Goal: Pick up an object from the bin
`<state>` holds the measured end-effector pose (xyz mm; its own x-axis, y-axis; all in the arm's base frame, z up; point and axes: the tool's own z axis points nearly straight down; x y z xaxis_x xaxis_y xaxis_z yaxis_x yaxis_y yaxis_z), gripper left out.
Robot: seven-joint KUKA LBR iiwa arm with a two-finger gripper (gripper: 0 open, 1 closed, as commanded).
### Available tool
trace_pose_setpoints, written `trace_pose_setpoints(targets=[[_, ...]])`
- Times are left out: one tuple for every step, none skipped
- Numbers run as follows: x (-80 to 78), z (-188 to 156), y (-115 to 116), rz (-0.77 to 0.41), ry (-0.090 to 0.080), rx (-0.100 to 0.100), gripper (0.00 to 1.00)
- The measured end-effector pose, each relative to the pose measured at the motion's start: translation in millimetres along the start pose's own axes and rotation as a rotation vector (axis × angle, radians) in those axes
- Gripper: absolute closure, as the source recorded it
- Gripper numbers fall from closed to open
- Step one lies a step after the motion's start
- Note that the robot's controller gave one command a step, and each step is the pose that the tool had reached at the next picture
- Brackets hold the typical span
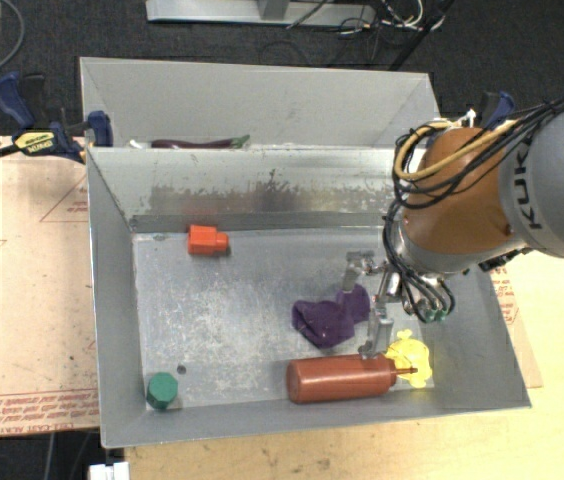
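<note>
Purple and crumpled, a soft rag-like thing (328, 320) is lying a little toward four o'clock from the middle of the grey bin (222, 318). The gripper (368, 308) is hanging at its three o'clock edge. The two metal fingers (373, 333) are standing apart, unclenched, one toward twelve o'clock and one toward six. The purple thing's nearest lobe seems to be sitting between them, though nothing is being squeezed yet.

By my judgement the step in hand is closing on that lobe. A good grasp is depending on the fingers going low enough to catch a thick fold and not a thin corner that could slip out on the lift.

The six o'clock finger is coming very near a reddish-brown bottle (342, 380) lying on its side. A small yellow thing (409, 356) is resting against the bottle's neck at five o'clock, so the closing stroke is needing to stay clear of both.

An orange block (207, 240) at ten o'clock and a green round piece (162, 390) in the eight o'clock corner are lying well apart and posing no trouble.
</note>
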<state>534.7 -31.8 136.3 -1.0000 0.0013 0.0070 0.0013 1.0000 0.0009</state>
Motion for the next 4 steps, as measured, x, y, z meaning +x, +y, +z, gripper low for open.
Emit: trace_pose_setpoints(targets=[[-1.5, -4, 0, -0.001, -0.007, 0.000, 0.00], [2.8, 64, 28, 0.207, -0.001, 0.000, 1.00], [2.8, 64, 28, 0.207, -0.001, 0.000, 1.00], [-6.6, 13, 8, 0.051, -0.003, -0.001, 1.00]])
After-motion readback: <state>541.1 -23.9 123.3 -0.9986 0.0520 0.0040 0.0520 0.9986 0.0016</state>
